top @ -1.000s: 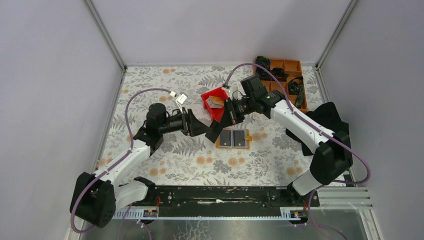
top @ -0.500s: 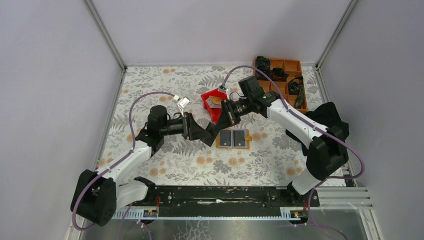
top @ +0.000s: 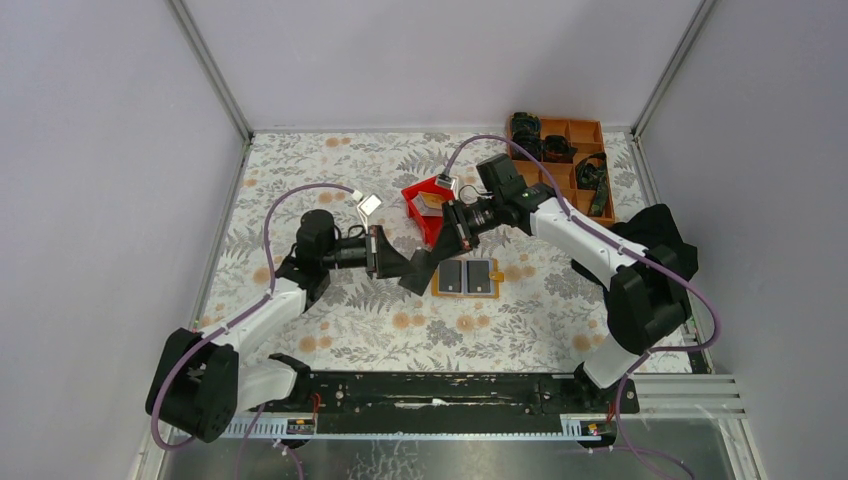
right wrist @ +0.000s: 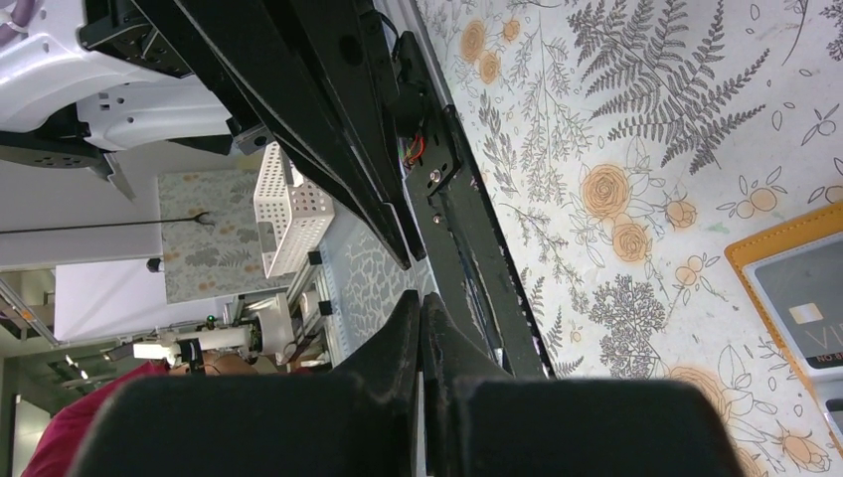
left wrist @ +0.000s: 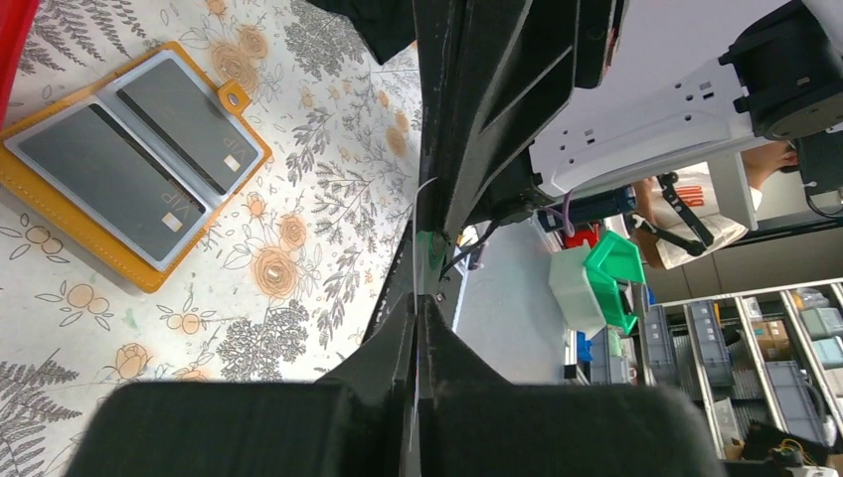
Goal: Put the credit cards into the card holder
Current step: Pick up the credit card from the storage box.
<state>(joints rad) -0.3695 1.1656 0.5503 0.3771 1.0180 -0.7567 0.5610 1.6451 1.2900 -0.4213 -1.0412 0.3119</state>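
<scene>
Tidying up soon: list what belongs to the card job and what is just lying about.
Job: card holder; two dark cards in it; apparent thin card, edge-on, in the shut left gripper.
Lying about: red bin; brown compartment tray; black cloth.
</scene>
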